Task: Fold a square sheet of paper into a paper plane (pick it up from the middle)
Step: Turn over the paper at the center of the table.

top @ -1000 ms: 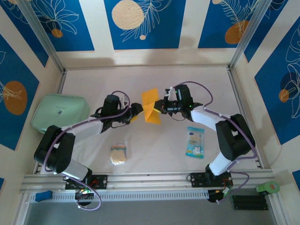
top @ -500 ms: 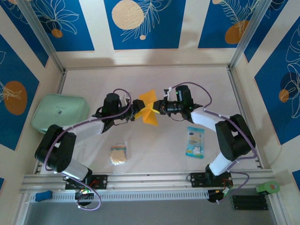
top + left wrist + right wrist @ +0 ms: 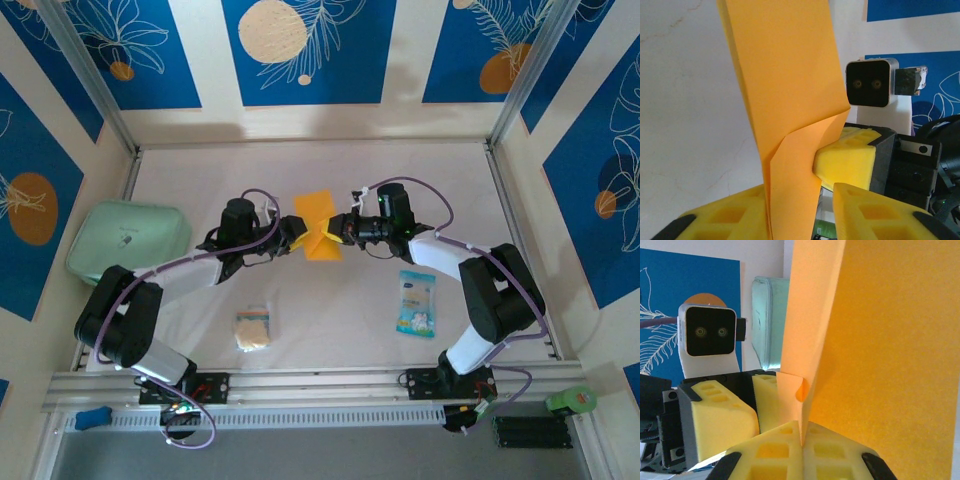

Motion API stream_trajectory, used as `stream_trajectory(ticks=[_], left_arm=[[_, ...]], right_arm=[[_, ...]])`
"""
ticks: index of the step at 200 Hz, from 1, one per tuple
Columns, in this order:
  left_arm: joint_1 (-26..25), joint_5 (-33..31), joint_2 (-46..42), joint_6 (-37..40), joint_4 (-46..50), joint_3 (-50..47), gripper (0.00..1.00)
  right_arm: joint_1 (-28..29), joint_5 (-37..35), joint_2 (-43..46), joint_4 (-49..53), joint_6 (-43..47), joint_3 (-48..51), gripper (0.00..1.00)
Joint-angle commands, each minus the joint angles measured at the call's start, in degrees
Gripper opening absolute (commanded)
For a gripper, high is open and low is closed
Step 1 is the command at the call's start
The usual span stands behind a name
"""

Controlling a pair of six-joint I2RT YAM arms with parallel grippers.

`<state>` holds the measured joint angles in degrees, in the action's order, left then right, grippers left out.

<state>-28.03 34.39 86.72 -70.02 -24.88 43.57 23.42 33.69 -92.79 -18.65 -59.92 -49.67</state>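
Jaws of the right gripper [image 3: 338, 229] clench the folded thin orange-yellow paper sheet [image 3: 318, 212] at 3 o'clock. At 9 o'clock the left gripper [image 3: 293, 240] straddles it, jaws closing.

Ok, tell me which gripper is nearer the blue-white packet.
Right. The right gripper, shut on the paper, sits farther back than the packet and to its left. The left gripper is across the paper, farther left again.

Black-and-white arms [image 3: 185, 268], purple cables [image 3: 432, 188], yellow honeycomb-padded fingers [image 3: 772, 452], white square cameras [image 3: 707, 332]
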Motion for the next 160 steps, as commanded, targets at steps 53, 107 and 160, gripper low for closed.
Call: stream_trajectory(ticks=[53, 107, 160], left_arm=[[-0.2, -2.8, 0.4, 3.9, 5.2, 2.5, 0.13], [-0.1, -16.7, -2.5, 24.2, 39.6, 11.9, 0.1], [-5.0, -47.3, 1.5, 38.5, 71.2, 28.7, 0.11]], right_arm=[[-0.7, 0.6, 1.4, 1.1, 0.1, 1.5, 0.17], [-4.4, -11.7, 8.5, 16.9, 8.5, 2.0, 0.53], [-5.8, -21.8, 13.6, 25.9, 13.8, 2.0, 0.63]])
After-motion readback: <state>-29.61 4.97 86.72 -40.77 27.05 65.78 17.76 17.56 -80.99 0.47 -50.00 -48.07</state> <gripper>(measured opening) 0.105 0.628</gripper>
